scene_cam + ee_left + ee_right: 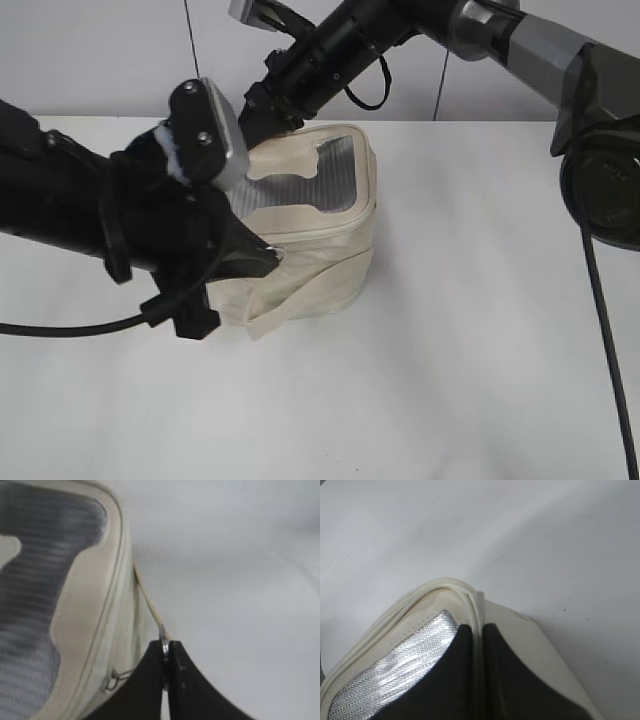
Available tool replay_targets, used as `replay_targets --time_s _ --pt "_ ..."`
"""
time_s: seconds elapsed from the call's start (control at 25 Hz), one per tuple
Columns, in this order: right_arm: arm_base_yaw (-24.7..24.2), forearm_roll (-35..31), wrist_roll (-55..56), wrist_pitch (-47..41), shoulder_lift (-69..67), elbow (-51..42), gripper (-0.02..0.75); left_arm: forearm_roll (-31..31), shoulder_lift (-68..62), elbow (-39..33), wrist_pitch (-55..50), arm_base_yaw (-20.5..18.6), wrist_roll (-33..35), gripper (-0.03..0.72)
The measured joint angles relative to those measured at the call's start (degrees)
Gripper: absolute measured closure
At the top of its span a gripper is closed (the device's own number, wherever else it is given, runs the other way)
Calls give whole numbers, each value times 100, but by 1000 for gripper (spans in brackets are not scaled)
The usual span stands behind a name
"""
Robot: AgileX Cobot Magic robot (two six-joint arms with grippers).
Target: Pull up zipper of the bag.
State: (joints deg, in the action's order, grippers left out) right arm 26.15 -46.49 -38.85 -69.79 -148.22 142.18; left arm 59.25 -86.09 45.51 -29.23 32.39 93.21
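The cream boxy bag stands mid-table, its lid showing a grey ribbed panel. The zipper line runs round the lid rim. My left gripper is at the bag's front rim. In the left wrist view its jaws are shut on the silver ring pull, with a thin cream strip running taut up from it. A small metal piece sits at the rim beside the jaws. My right gripper is at the back left corner, shut on a cream fold of the lid rim.
The white table extends to the right of and in front of the bag. A fabric strap crosses the bag's front. Black cables hang from both arms, one on the table at the left, one at the right edge.
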Motion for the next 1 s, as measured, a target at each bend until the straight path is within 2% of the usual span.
replay_targets --time_s 0.16,0.24,0.48,0.56,0.64,0.72,0.76,0.88,1.0 --pt "0 0 30 0 0 0 696 549 -230 1 781 610 133 697" --pt "0 0 42 0 0 0 696 700 -388 1 992 788 224 697" --pt "-22 1 174 -5 0 0 683 984 -450 19 1088 860 80 687" --pt "-62 -17 247 -5 12 0 614 965 -330 19 851 783 -147 617" --pt "-161 -17 429 -1 51 0 517 860 -125 4 344 681 -446 503" --pt "-322 5 604 -1 138 4 476 631 133 -8 -123 517 -863 388" --pt "-418 31 660 -1 204 4 472 510 284 -8 -242 421 -1072 360" --pt "-709 134 859 -1 475 4 479 -129 694 -12 -399 -4 -1786 328" --pt "-1068 148 982 -1 780 6 501 -467 989 -12 -456 -489 -2173 361"
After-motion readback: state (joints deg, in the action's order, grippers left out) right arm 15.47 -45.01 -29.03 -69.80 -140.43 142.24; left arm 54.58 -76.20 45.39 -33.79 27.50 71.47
